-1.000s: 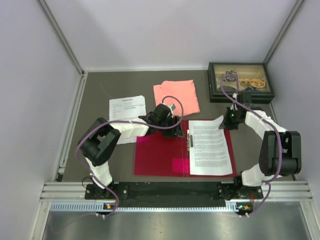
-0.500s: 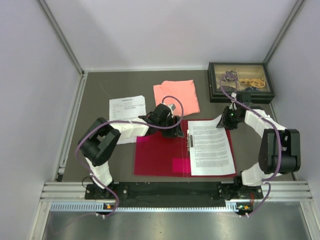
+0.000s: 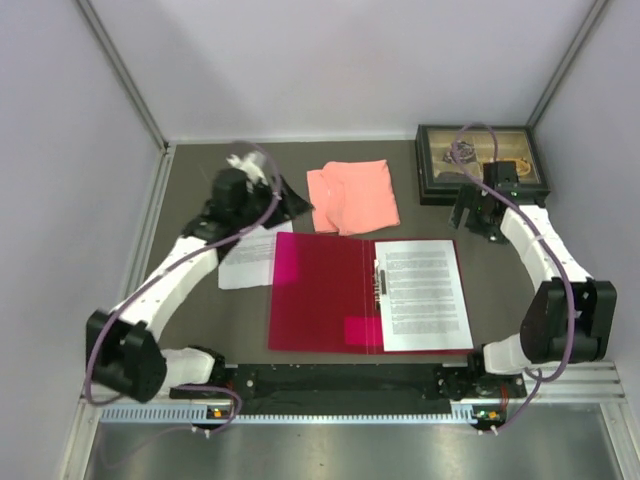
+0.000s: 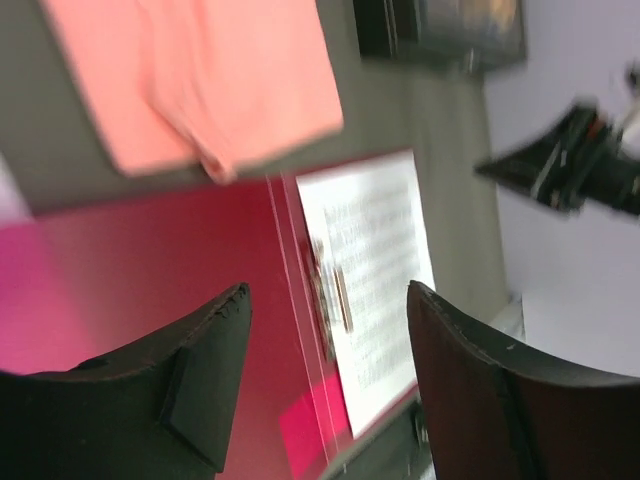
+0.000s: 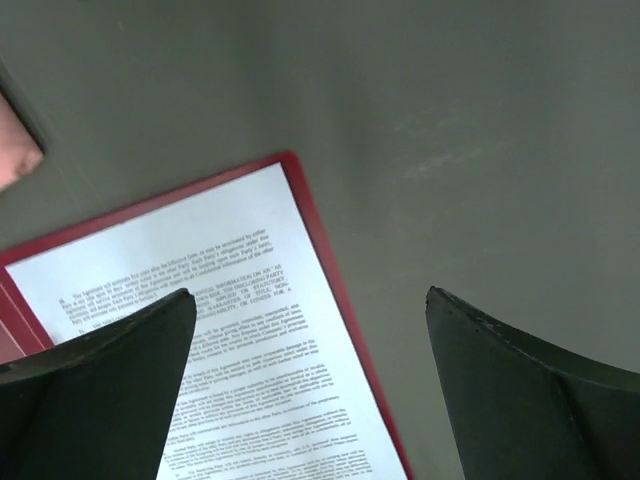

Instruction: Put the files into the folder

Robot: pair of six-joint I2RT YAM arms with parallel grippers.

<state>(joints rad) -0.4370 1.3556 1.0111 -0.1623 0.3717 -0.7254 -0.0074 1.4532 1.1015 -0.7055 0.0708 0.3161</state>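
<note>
Paper was what caught my eye first: the files (image 3: 425, 297) lay flat on the right half of the folder (image 3: 320, 290), which was spread wide open in the middle of the table (image 3: 400, 160). Their left edge ran along the metal clip (image 3: 378, 283) at the spine; whether the clip pinned them I could not tell. The red border of the folder showed all round the sheets, and its left half was bare.

The left gripper (image 4: 327, 290) hung above the table beyond the folder's far left corner, just beside the salmon-pink cloth (image 3: 350, 195). Its jaws stood apart with nothing between them. The view from its wrist was blurred, though the cloth, the red cover and the clipped page could be made out. Under that arm a second printed sheet (image 3: 245, 262) lay on the table just to the left of the folder, outside it.

The right gripper (image 5: 310, 293) was up near the far right corner of the folder, close to the dark-framed box (image 3: 483, 163) at the back. Its fingers (image 5: 95, 390) were spread wide and empty, raised above the far right corner of the files and touching nothing.
</note>
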